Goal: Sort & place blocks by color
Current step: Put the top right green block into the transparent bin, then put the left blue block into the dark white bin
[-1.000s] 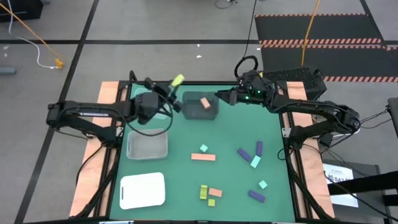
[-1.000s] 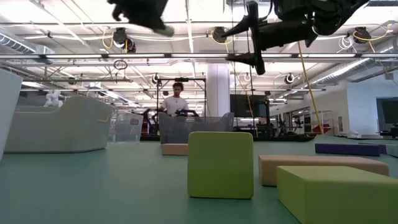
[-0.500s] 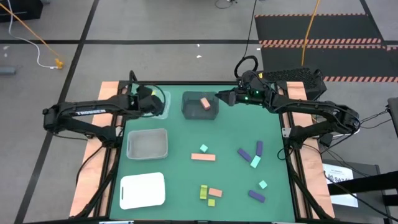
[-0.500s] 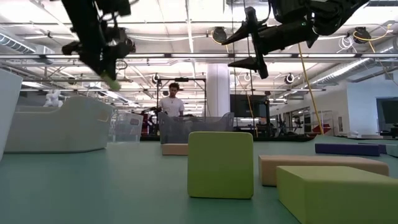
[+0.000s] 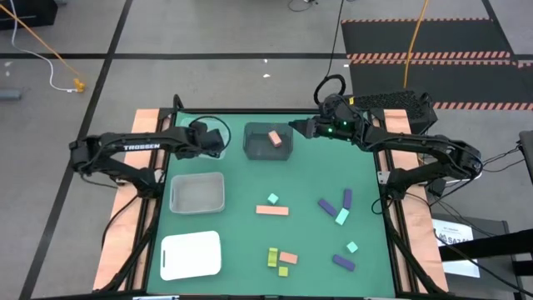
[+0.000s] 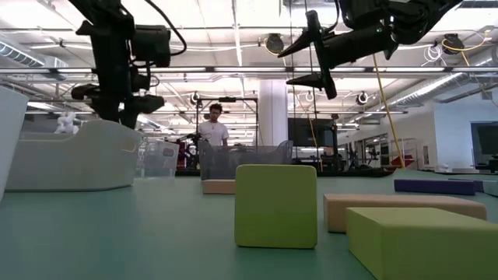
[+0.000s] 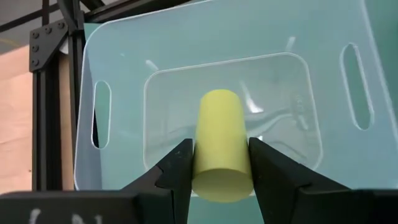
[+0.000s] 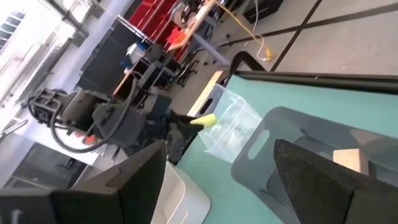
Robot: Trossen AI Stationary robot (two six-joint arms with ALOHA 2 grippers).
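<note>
My left gripper (image 7: 221, 168) is shut on a yellow-green bar (image 7: 221, 140) above a small clear bin (image 7: 118, 68) at the table's far left; in the high view it shows at the far left (image 5: 210, 140). My right gripper (image 5: 297, 127) is open and empty beside the right wall of a dark bin (image 5: 268, 143), which holds a salmon block (image 5: 275, 137). Other blocks lie on the green mat: a salmon bar (image 5: 271, 210), a teal cube (image 5: 272, 198), purple bars (image 5: 326, 206) and a yellow-green group (image 5: 272, 257). My left gripper pinches the yellow-green bar by its two long sides (image 7: 198, 163) between its two fingers, at the end nearest the wrist. The fingers point down from above and lie along the bar. The bar hangs clear above the clear bin's floor, its free end pointing down.
A larger clear bin (image 5: 197, 192) stands at mid left and a white tray (image 5: 191, 254) at the near left. More teal and purple blocks (image 5: 343, 262) lie at the near right. A person (image 6: 212, 128) stands in the room beyond the table.
My left gripper has carried the yellow-green bar from beside the dark bin toward the table's left edge, has tipped over so that its fingers point down, and has come down over the small clear bin. It stays shut on the bar.
</note>
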